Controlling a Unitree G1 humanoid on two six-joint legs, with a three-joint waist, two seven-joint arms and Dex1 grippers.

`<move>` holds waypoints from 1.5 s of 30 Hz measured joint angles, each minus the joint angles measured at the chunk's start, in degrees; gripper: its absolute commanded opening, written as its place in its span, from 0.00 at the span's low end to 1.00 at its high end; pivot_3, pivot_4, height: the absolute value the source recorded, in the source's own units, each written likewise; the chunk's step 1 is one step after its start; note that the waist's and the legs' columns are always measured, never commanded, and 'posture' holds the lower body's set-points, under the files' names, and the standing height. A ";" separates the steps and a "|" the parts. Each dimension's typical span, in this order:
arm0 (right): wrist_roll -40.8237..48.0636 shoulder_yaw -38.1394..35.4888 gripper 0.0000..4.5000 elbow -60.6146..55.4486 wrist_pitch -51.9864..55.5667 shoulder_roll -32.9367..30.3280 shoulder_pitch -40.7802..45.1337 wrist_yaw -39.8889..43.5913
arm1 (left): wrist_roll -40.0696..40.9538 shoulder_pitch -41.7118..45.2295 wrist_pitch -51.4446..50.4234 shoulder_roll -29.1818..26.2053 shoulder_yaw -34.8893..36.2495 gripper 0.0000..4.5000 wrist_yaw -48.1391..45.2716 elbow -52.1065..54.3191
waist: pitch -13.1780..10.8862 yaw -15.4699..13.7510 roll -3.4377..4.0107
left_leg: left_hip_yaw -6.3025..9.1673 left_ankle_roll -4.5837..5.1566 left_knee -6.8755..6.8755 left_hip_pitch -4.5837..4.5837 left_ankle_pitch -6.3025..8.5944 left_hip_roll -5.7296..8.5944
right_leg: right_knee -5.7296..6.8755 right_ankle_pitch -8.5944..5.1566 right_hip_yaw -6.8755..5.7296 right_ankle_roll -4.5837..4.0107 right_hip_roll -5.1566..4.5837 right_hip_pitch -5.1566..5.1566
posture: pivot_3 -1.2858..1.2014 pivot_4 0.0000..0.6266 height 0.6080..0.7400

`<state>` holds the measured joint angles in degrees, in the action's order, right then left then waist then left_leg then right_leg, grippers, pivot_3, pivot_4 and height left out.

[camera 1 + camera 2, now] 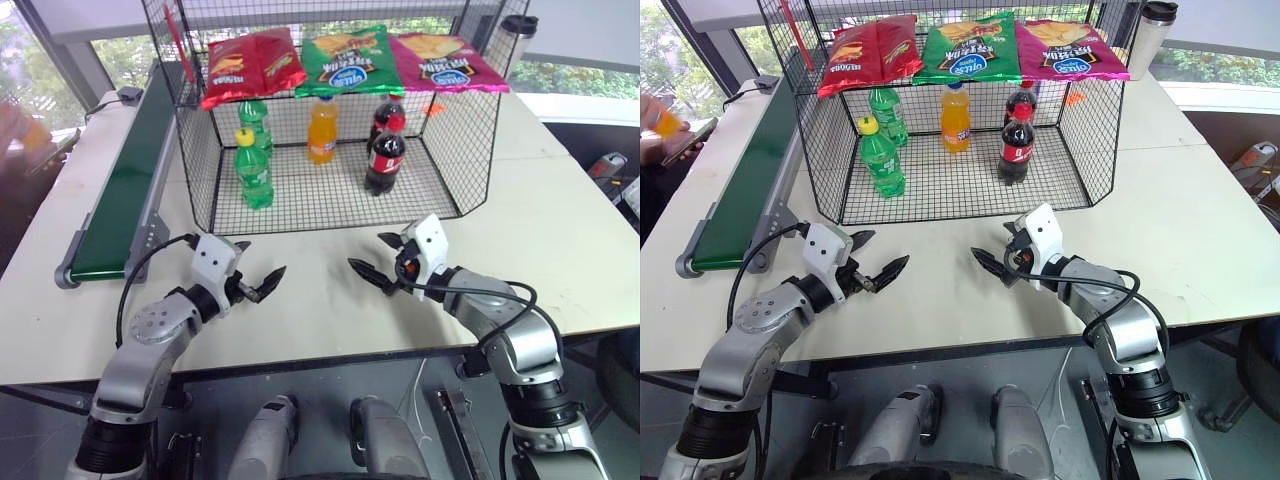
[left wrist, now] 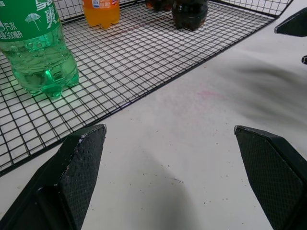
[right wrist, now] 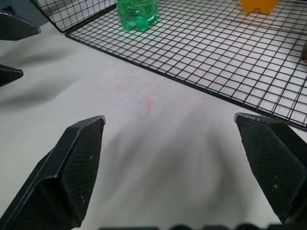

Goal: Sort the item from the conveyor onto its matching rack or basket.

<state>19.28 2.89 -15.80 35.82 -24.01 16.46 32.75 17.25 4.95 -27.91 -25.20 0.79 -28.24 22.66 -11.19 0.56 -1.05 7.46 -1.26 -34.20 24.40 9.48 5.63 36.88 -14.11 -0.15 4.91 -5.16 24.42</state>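
The conveyor [image 1: 128,185], a dark green belt with grey rails, runs along the table's left side, and its belt is bare. The item is not in view on it. The black wire-mesh rack [image 1: 200,165] stands at the back centre, with crisp bags [image 1: 348,58] hung on its top bar. Inside stand green bottles [image 1: 253,172], an orange bottle [image 1: 322,132] and cola bottles [image 1: 385,160]. My left gripper [image 1: 263,257] and right gripper [image 1: 365,250] hover open and empty over bare table just in front of the rack, fingertips facing each other.
At the far left edge a person's hand [image 1: 662,135] holds something orange that I cannot identify. A steel tumbler [image 1: 516,40] stands behind the rack's right corner. The white table [image 1: 560,230] stretches to the right of the rack.
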 measured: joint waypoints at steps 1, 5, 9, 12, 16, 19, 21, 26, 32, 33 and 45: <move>0.00 0.01 0.99 0.00 0.00 0.00 0.00 0.07 | -0.08 0.00 0.01 0.03 0.00 1.00 0.00 0.00 | 0.00 0.00 0.00 | 0.00 0.00 0.00 0.00 0.00 0.00 | 0.00 0.00 0.00 0.00 0.00 0.00 | 0.52 0.24 0.99; -0.01 0.04 0.99 0.00 0.00 0.00 0.00 0.21 | -0.40 0.00 0.09 0.23 -0.02 1.00 0.00 0.00 | 0.00 0.00 0.00 | 0.00 0.00 0.00 0.00 0.00 0.00 | 0.00 0.00 0.00 0.00 0.00 0.00 | 0.52 0.24 0.99; -0.57 0.43 0.99 0.00 -0.43 -0.07 0.00 0.24 | -0.53 0.00 0.25 0.39 -0.03 1.00 -0.09 0.00 | 0.00 0.00 0.00 | 0.00 0.00 0.00 0.00 0.00 0.00 | 0.00 0.00 0.00 0.00 0.00 0.00 | 0.52 0.24 0.99; -0.59 0.61 0.99 -0.01 -0.43 -0.07 0.00 0.21 | -0.55 0.00 0.57 0.39 -0.03 1.00 -0.19 -0.02 | 0.00 0.00 0.00 | 0.00 0.00 0.00 0.00 0.00 0.00 | 0.00 0.00 0.00 0.00 0.00 0.00 | 0.52 0.24 0.99; -0.60 0.92 0.99 -0.02 -0.44 -0.07 0.00 0.26 | -0.60 0.00 0.79 0.39 -0.03 1.00 -0.31 -0.05 | 0.00 0.00 0.00 | 0.00 0.00 0.00 0.00 0.00 0.00 | 0.00 0.00 0.00 0.00 0.00 0.00 | 0.52 0.24 0.99; -0.60 0.92 0.99 -0.02 -0.44 -0.08 0.00 0.26 | -0.82 0.01 1.11 0.39 -0.01 1.00 -0.26 -0.06 | 0.00 0.00 0.00 | 0.00 0.00 0.00 0.00 0.00 0.00 | -0.01 0.00 0.00 0.00 0.00 0.00 | 0.52 0.24 0.99; -0.57 0.92 0.99 -0.02 -0.44 -0.08 0.01 0.26 | -0.77 0.07 1.12 0.40 0.05 1.00 -0.27 -0.05 | 0.00 -0.01 0.00 | 0.00 0.00 0.00 0.00 0.00 0.00 | -0.01 0.00 0.00 0.00 0.00 0.00 | 0.52 0.24 0.99; 0.43 0.88 0.99 -1.06 0.40 -0.11 0.04 0.83 | -0.28 0.34 0.74 0.26 0.94 1.00 -0.02 0.35 | 0.00 0.01 0.00 | 0.00 0.00 0.00 0.01 0.00 0.00 | 0.00 0.00 0.00 0.00 0.00 0.00 | 0.52 0.24 0.99; 3.57 0.65 0.99 -5.44 2.65 -1.61 1.63 2.94 | 1.43 1.35 -2.67 -0.42 4.89 1.00 2.39 4.67 | -0.01 0.01 0.00 | 0.01 0.00 0.01 0.01 0.00 -0.02 | -0.02 -0.12 0.00 0.19 0.01 0.01 | 0.52 0.24 0.99; 4.36 0.58 0.99 -6.17 3.16 -1.69 1.99 3.24 | 1.94 1.51 -3.40 -0.53 5.72 1.00 2.85 5.50 | -0.01 -0.01 0.00 | 0.01 0.00 0.01 0.01 0.00 -0.02 | -0.02 -0.12 0.00 0.20 0.01 0.00 | 0.52 0.24 0.99; 12.27 0.74 0.99 -11.16 5.71 -4.32 6.39 9.81 | 11.53 1.47 -13.14 -3.69 24.60 1.00 7.28 7.86 | -0.01 0.12 0.00 | 0.01 0.00 0.02 0.01 0.01 -0.06 | -0.06 -0.10 -0.01 0.18 0.05 0.01 | 0.52 0.24 0.99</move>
<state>31.55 3.63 -26.97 41.53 -28.33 22.85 42.56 28.78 6.41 -41.05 -28.90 25.39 -20.96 30.52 -11.20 0.68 -1.05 7.47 -1.26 -34.19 24.41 9.49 5.57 36.82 -14.22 -0.16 5.08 -5.11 24.43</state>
